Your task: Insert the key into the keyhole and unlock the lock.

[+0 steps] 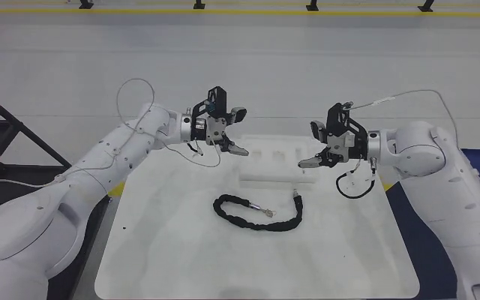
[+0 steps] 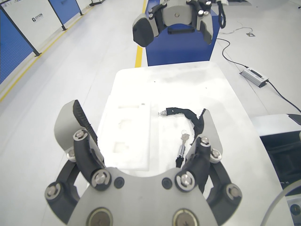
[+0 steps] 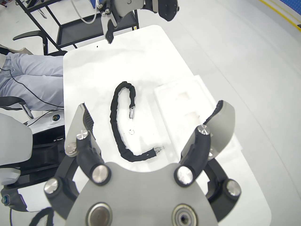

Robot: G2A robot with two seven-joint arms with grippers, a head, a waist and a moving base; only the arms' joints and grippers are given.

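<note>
Top view puts the lock [image 1: 247, 222], a black sleeved cable, in the middle of the counter [image 1: 150, 255], bent into an open loop. Its left end hooks back inward and ends in a metal barrel. The key [image 1: 267, 212] lies at that barrel's mouth, inside the loop; whether it sits in the keyhole I cannot tell. The cable's right end carries a bare metal pin and stops just beside the foam [image 1: 274, 169], a white block with shallow recesses lying just far of the lock.

The left pincer [image 1: 238, 132] hangs above the counter's far left part, spread wide and holding nothing. The right pincer [image 1: 313, 147] hangs above the far right, by the foam's right end, likewise spread and bare. The lock lies nearer than both and well apart from them.

In the left wrist view, one of that pincer's own fingers [image 2: 207, 128] covers a stretch of the cable beside the key.

For writing, the white barrier panels [image 2: 35, 17], standing between blue ones on the floor, each carry a small logo with a line of print.

Beyond the counter's right end stand a blue cabinet [image 2: 178, 48] and a grey power brick [image 2: 254, 77] with its cord on the floor. A black cart [image 3: 77, 29] stands off the left end. A yellow line [image 1: 240, 10] runs along the far floor.
</note>
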